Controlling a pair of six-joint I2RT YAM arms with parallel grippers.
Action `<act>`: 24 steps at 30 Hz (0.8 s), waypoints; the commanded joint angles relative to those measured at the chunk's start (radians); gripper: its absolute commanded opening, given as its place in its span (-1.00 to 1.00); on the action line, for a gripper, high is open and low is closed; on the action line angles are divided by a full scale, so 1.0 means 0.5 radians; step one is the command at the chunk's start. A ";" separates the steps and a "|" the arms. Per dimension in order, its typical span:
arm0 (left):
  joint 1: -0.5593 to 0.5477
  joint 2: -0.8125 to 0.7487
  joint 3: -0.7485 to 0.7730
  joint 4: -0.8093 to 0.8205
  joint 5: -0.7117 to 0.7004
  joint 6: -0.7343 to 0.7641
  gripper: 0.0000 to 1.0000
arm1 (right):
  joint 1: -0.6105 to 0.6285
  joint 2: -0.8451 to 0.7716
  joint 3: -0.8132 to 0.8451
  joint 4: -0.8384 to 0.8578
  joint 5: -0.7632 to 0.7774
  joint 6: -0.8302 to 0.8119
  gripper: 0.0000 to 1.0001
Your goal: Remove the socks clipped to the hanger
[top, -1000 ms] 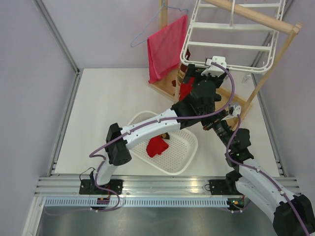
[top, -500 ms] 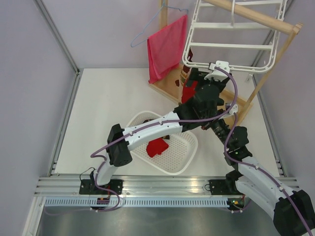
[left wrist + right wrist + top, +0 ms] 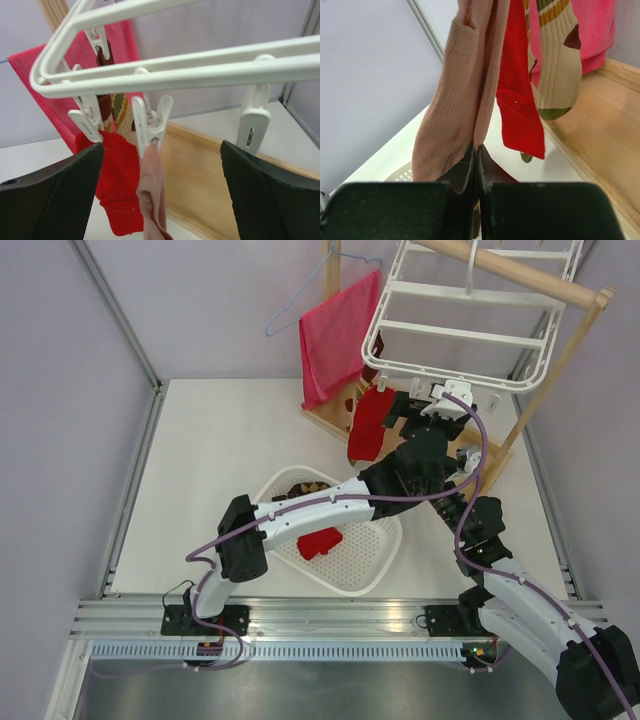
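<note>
The white hanger point(image 3: 175, 70) runs across the top of the left wrist view, its clips dangling. One clip point(image 3: 150, 122) holds a pale pink sock point(image 3: 152, 190). A red sock point(image 3: 117, 185) and a striped sock point(image 3: 120, 107) hang to its left. My left gripper point(image 3: 161, 165) is open, one finger on either side of the pink sock and not touching it. Lower down, my right gripper point(image 3: 477, 150) is shut on the bottom edge of the pink sock point(image 3: 452, 105), with the red sock point(image 3: 517, 100) and striped sock point(image 3: 560, 75) just behind. From above, the red sock point(image 3: 368, 425) hangs under the hanger point(image 3: 450, 335).
A white basket point(image 3: 375, 560) on the table holds a red sock point(image 3: 320, 540) and brown ones. A red-pink towel point(image 3: 338, 335) on a wire hanger point(image 3: 290, 315) hangs from the wooden stand point(image 3: 530, 280). The stand's base point(image 3: 600, 140) lies right of my right gripper.
My left wrist has dropped a little toward me under the hanger's near edge. The hanger has rocked, and the red sock now shows to the left of the left arm.
</note>
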 commanded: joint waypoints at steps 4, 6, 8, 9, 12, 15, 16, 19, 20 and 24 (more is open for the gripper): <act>0.027 0.005 0.134 0.385 -0.094 0.383 1.00 | 0.013 -0.004 0.060 -0.032 -0.018 -0.039 -0.98; 0.052 0.023 0.171 0.358 -0.091 0.377 1.00 | 0.010 -0.010 0.060 -0.032 -0.021 -0.039 -0.98; 0.073 0.033 0.189 0.315 -0.079 0.358 1.00 | 0.013 -0.010 0.063 -0.032 -0.028 -0.039 -0.98; 0.076 0.036 0.198 0.306 -0.076 0.355 1.00 | 0.013 -0.013 0.063 -0.032 -0.028 -0.036 -0.98; 0.092 0.045 0.217 0.287 -0.067 0.358 1.00 | 0.013 -0.014 0.063 -0.032 -0.028 -0.039 -0.98; 0.113 0.066 0.247 0.244 -0.063 0.343 1.00 | 0.013 -0.014 0.063 -0.032 -0.031 -0.039 -0.98; 0.131 0.066 0.251 0.226 -0.063 0.315 1.00 | 0.016 -0.014 0.063 -0.032 -0.034 -0.039 -0.98; 0.147 0.066 0.260 0.091 -0.033 0.202 1.00 | 0.013 -0.017 0.063 -0.029 -0.034 -0.039 -0.98; 0.153 0.069 0.263 0.079 -0.027 0.190 1.00 | 0.013 -0.017 0.063 -0.029 -0.034 -0.039 -0.98; 0.159 0.079 0.272 0.076 -0.030 0.183 1.00 | 0.013 -0.014 0.060 -0.029 -0.031 -0.045 -0.98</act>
